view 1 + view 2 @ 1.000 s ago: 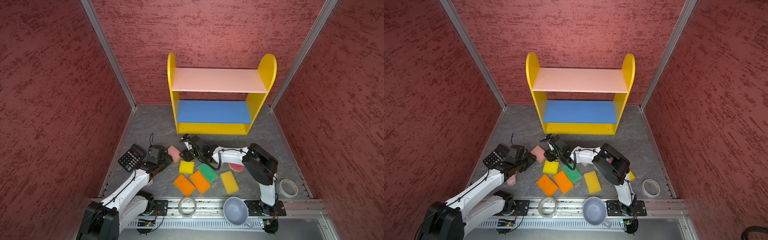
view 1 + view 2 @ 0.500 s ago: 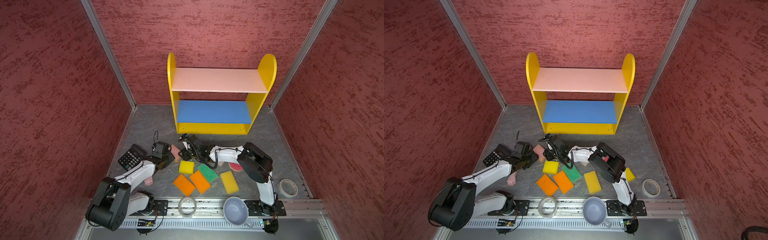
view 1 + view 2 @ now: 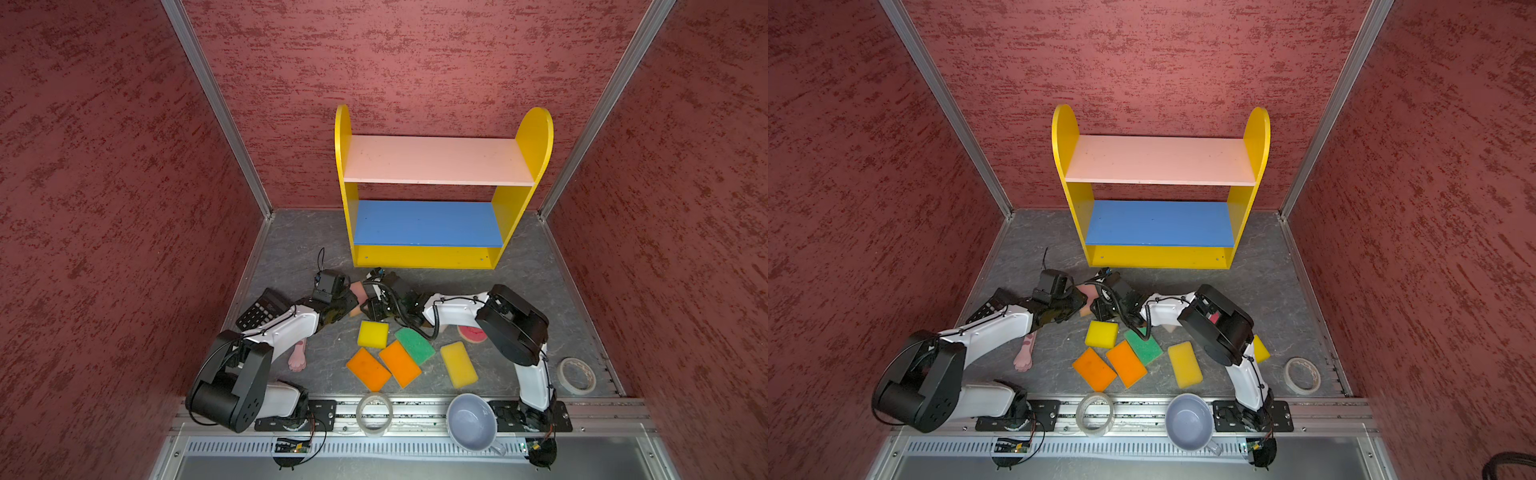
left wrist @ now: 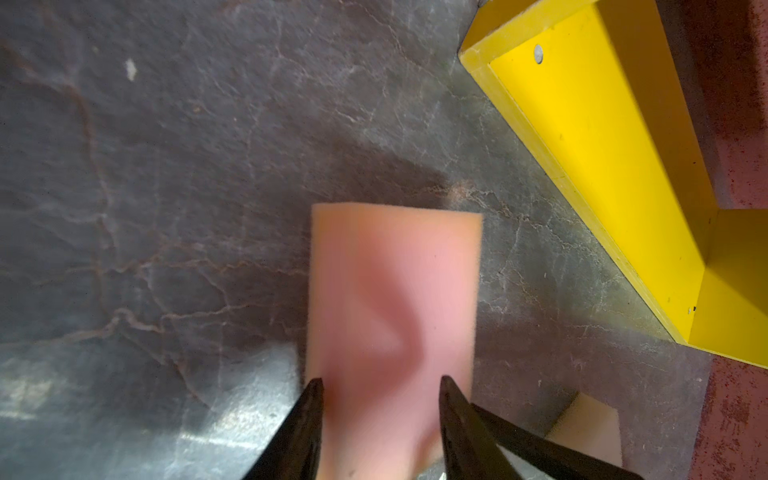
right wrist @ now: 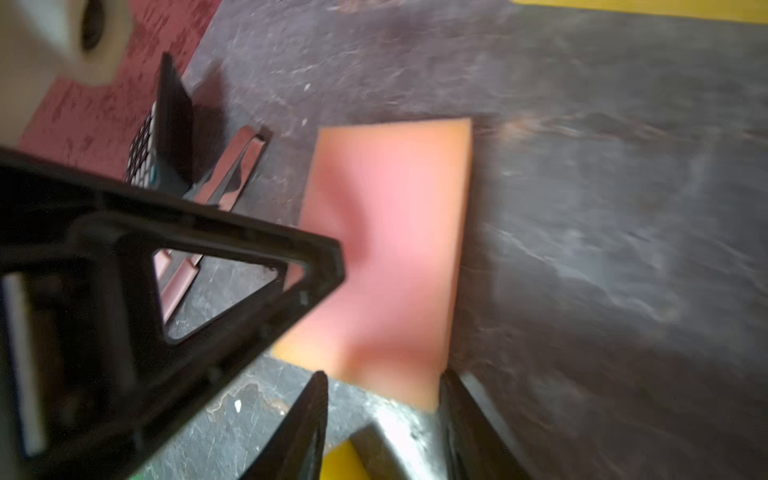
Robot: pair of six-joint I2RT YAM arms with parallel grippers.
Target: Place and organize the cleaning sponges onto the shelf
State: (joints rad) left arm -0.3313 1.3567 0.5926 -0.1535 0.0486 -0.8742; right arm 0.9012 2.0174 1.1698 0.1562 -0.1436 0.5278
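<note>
**Pink sponge caught between both arms, shelf boards bare**

The pink sponge point(image 4: 395, 299) is the piece in hand. It sits just in front of the shelf point(image 3: 424, 257), toward the left end of its yellow base, and its foam shows a deep crease. No sponge is on any board yet, so this looks like the first pick, or possibly a pass from one arm to the other.

The left end effector point(image 4: 380, 382) has its jaws partly closed on one end of the sponge. A fingertip sits at each long edge and the foam is narrowed between them, so I judge it a real grip. The right end effector point(image 5: 384, 380) meets the sponge from the opposite end. Its jaws stand partly apart with the sponge's end edge right at the tips, and the blur hides whether they pinch it.

The next move calls for one arm alone to keep hold while the other backs off. The carrier then has to rise above the shelf's base and lay the sponge flat on the pale pink top board point(image 3: 436, 160) or the blue middle board point(image 3: 428, 224).

Farther from the shelf, on the tabletop point(image 3: 291, 257), wait a yellow sponge point(image 3: 373, 333), a green sponge point(image 3: 415, 345), two orange sponges point(image 3: 368, 369) and a second yellow sponge point(image 3: 458, 365).
</note>
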